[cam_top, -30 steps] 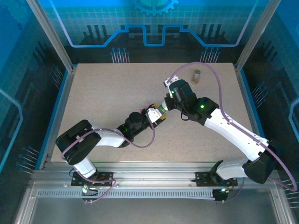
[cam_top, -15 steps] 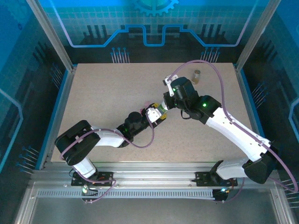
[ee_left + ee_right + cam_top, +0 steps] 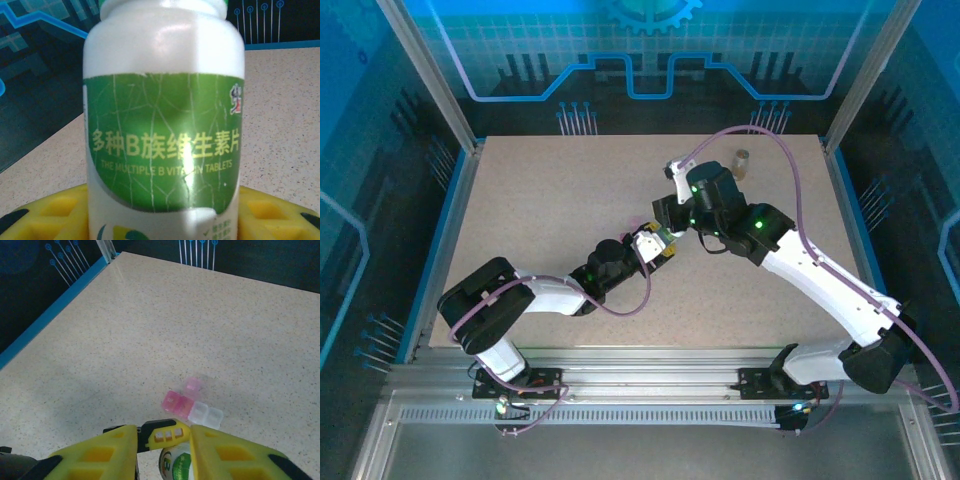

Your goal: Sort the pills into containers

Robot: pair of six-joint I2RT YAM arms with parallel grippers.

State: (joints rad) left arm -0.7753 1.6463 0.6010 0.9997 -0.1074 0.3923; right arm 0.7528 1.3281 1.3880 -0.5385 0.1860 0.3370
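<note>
My left gripper (image 3: 162,220) is shut on the white bottle (image 3: 162,100) with a green label, its yellow fingers (image 3: 45,215) on either side. A sliver of green cap shows at the bottle's top edge. From above, the bottle (image 3: 647,243) sits at the table's middle in the left gripper (image 3: 655,246). My right gripper (image 3: 665,211) hovers just beyond it, open, its fingers (image 3: 100,455) spread above the bottle (image 3: 177,465). A small pink and clear container (image 3: 192,407) lies on the table past the bottle. The brownish vial (image 3: 741,163) stands at the far right.
The speckled table (image 3: 540,200) has a blue rim (image 3: 55,315) along its edges and metal posts at its corners. The right arm (image 3: 800,260) crosses the right half of the table, and the left arm (image 3: 550,295) lies low across the near left.
My right gripper has risen a little and shifted slightly to the left. The left gripper and the bottle have stayed where they were.
</note>
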